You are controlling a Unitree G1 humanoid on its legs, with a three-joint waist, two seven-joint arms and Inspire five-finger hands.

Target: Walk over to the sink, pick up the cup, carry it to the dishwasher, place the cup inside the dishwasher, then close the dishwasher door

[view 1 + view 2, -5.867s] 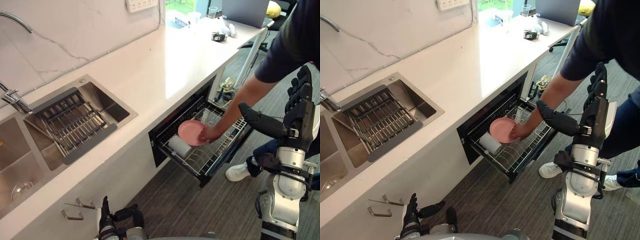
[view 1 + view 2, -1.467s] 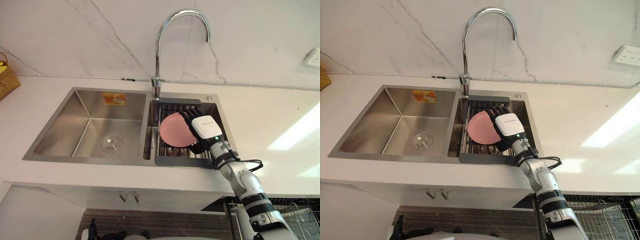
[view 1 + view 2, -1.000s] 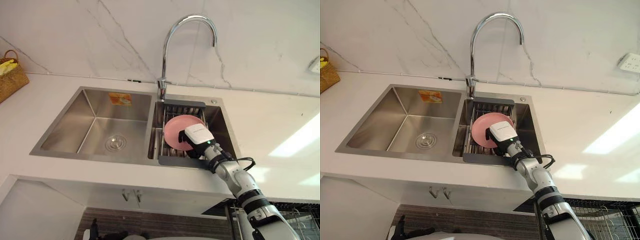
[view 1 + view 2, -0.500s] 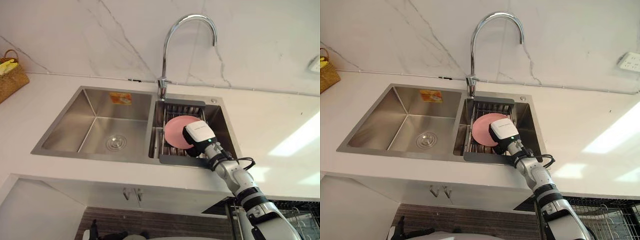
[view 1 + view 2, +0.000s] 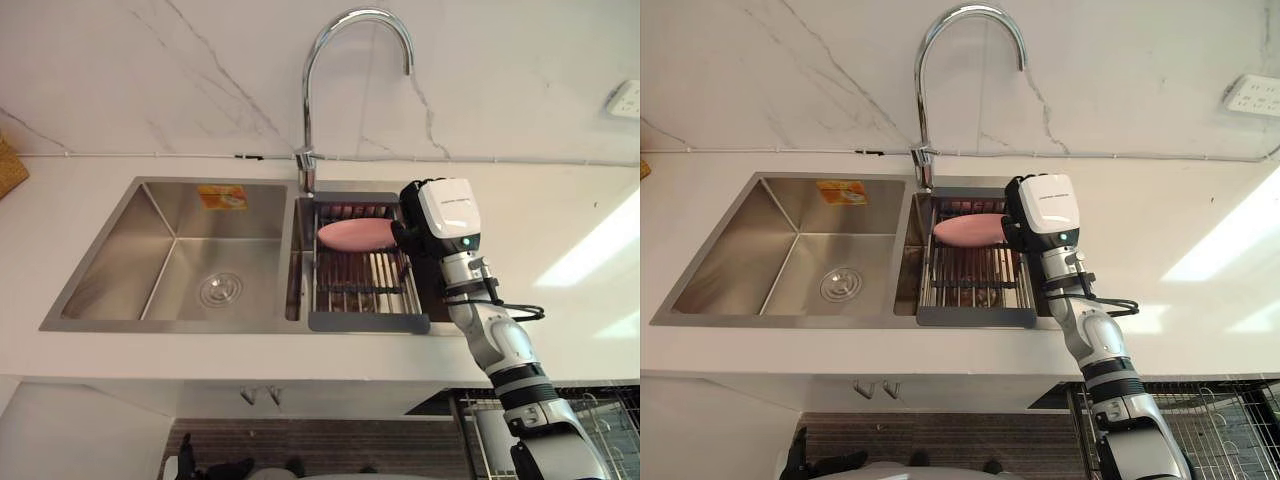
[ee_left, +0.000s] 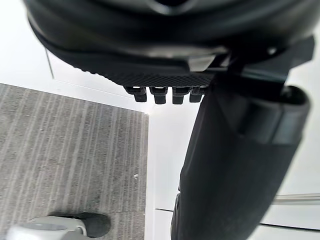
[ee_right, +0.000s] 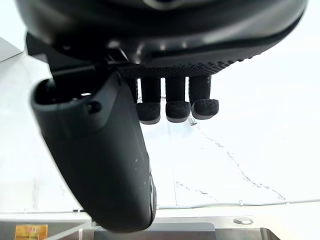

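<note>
Seemingly, pink plate [image 5: 355, 234] edge-on in curled grip of right robot hand [image 5: 445, 208], above drain rack [image 5: 360, 292] in sink [image 5: 165, 250].

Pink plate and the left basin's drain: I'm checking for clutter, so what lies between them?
In the left eye view, the rack's left edge, the steel divider and bare basin floor lie between the pink plate and the drain.

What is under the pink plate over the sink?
The drain rack, with a dark frame and metal bars. The pink plate, at the right hand, covers the rack's back part. What lies beneath the rack cannot be seen.
</note>
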